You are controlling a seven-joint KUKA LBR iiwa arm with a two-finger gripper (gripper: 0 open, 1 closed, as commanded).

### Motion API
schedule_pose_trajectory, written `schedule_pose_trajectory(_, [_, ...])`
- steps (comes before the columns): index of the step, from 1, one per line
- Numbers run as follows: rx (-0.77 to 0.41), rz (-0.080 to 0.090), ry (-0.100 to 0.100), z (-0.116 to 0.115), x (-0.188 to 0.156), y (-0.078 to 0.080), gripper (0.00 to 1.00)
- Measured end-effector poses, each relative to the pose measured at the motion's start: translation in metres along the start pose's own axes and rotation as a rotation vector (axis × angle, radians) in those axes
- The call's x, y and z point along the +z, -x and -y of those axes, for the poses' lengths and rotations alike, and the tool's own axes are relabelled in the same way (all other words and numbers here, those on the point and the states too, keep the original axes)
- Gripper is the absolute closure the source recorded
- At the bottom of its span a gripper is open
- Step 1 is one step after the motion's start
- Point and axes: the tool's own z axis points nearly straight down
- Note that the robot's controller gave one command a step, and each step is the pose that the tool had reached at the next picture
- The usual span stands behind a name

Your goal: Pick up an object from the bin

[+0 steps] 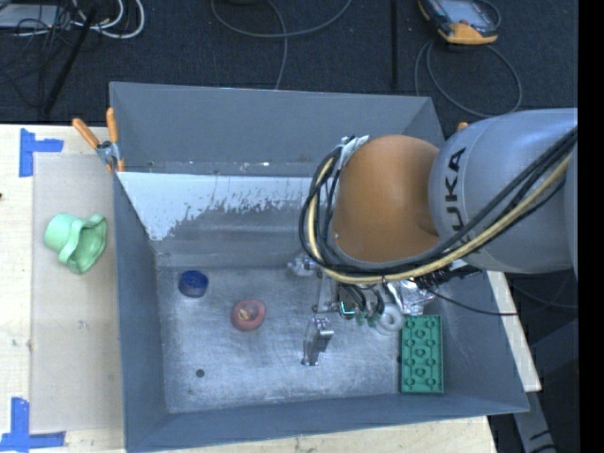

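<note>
My gripper hangs low over the bin floor, a little right of the middle, with bare metal under its tip. A small red-pink round thing lies to its left, about a hand's width away. Further left sits a small dark blue cap. A green studded building plate lies flat to the right of the gripper, near the bin's right wall. The gripper touches none of them.
The arm's orange dome and its cables hang over the bin's right half and hide the floor beneath them. A pale green soft toy lies outside the bin on the board to the left.
</note>
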Motion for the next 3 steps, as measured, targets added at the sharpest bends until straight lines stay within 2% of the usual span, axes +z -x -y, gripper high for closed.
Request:
schedule_pose_trajectory(1, [-0.065,0.003,0.0,-0.044,0.092,0.036,0.0])
schedule_pose_trajectory(2, [-0.057,0.008,0.001,-0.043,0.086,0.037,1.0])
schedule_pose_trajectory(3, [0.015,0.018,0.002,-0.035,-0.041,0.038,1.0])
